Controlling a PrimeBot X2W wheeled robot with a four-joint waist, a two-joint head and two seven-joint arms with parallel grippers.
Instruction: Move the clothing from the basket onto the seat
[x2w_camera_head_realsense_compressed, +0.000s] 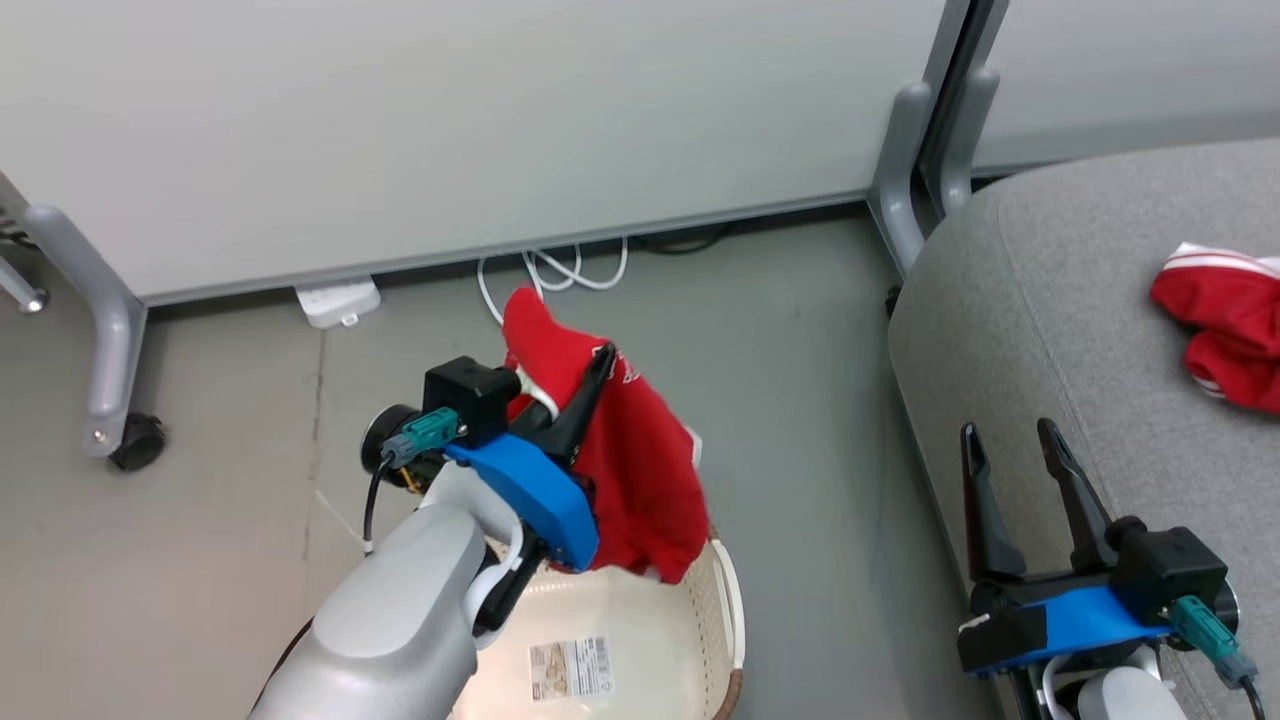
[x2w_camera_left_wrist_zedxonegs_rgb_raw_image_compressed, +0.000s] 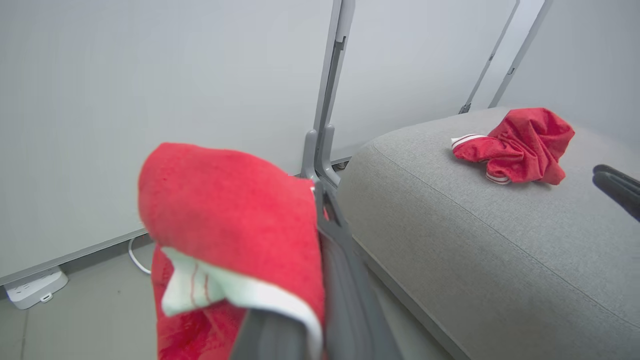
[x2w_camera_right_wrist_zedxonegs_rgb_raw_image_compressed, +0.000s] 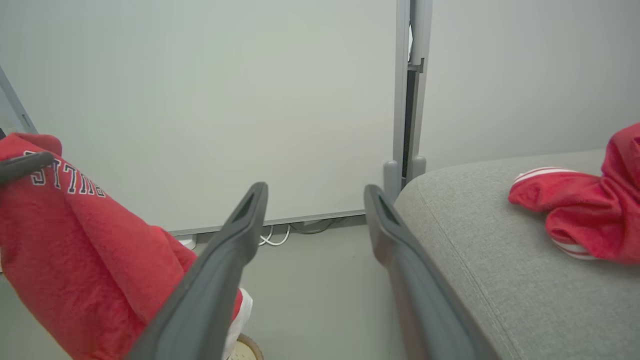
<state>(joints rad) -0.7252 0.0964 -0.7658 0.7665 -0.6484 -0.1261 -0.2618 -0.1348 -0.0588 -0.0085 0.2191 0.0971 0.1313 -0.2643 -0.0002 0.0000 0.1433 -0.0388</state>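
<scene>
right wrist view reads lettering (x2w_camera_right_wrist_zedxonegs_rgb_raw_image_compressed: 67, 181) on the gripped jersey (x2w_camera_right_wrist_zedxonegs_rgb_raw_image_compressed: 75, 250).

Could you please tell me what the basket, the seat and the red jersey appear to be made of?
Basket: probably hard plastic, cream-white and smooth, with rows of small holes in its wall. Seat: light grey woven upholstery, matte; a stitched seam shows. Jersey: soft red fabric, slightly fuzzy, draping in folds, likely a synthetic knit.
</scene>
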